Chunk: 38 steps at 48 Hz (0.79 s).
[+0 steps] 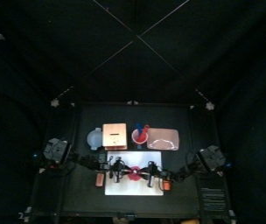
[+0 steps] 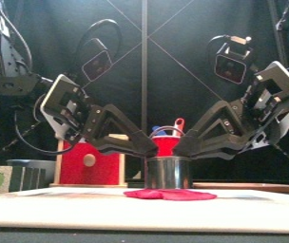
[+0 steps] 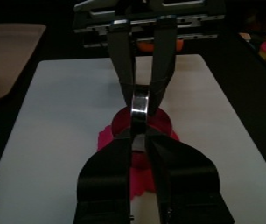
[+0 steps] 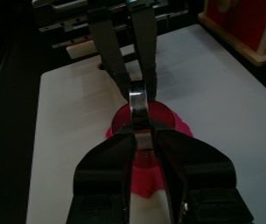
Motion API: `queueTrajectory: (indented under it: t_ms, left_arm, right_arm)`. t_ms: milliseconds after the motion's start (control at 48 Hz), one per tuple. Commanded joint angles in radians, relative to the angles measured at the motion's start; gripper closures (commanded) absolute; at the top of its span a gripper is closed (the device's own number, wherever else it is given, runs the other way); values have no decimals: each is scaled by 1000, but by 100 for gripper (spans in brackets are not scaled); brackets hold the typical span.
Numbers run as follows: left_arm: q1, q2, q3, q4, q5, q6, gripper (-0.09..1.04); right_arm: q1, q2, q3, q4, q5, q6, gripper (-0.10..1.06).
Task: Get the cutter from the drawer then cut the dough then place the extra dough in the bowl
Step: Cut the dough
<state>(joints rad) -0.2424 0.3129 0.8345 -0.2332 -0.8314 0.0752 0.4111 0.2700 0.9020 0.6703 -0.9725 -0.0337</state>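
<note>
Front view shows the cutter standing on the red dough, on the white board by the middle of the counter's front edge. The left end effector and right end effector meet over it, each squeezed almost shut. I cannot tell if they pinch its wire handle. I think this is the cutting step: push straight down and keep the cutter flat so it goes all the way through.

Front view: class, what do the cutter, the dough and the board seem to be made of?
The cutter looks like metal: grey, glossy wall. The dough looks like soft matte clay or putty: lumpy, flattened edge. The board is smooth white, probably plastic.
</note>
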Motion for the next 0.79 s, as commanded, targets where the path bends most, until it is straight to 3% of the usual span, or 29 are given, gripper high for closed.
queueTrajectory:
  t_ms: [21,792]
  left_arm:
    - [-9,-11,8,-18,3,5,52]
    - [-29,-9,-12,-21,97,6,53]
  right_arm:
    - [0,-43,-12,-3,12,0,36]
    - [0,-31,-9,15,146,6,36]
